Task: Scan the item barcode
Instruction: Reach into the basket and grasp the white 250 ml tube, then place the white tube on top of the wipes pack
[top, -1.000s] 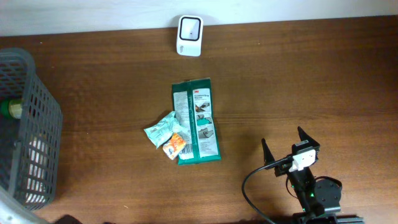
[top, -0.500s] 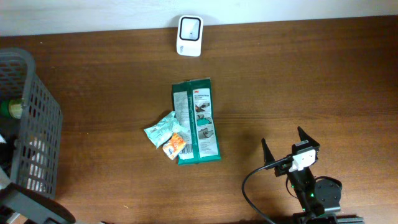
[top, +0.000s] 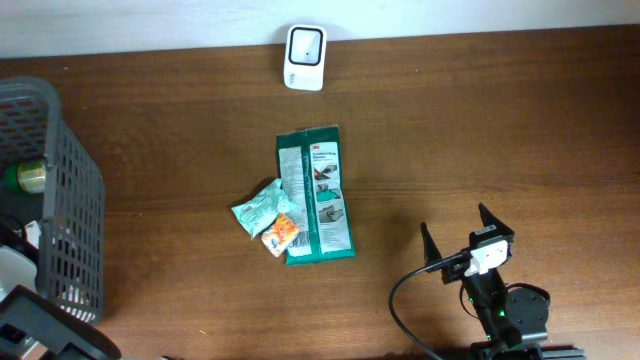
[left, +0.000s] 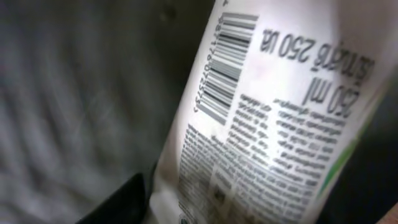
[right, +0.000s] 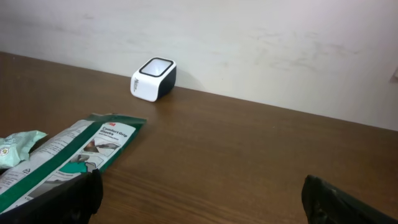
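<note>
Reach of the left arm (top: 45, 325) into the grey basket (top: 70, 200) has brought a white 250 ml bottle (left: 267, 124), barcode (left: 227, 62) showing, close before its fingers (left: 121, 199), so pickup looks near, though whether they grip it cannot be told; the right gripper (top: 455, 222) waits wide open.

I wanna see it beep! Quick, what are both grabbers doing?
Left gripper: by a white bottle, cannot tell if gripped.
Right gripper: open, holding nothing.

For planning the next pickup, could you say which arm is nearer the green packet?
Right: the right arm sits right of the green packet; the left arm is far left, at the basket.
</note>
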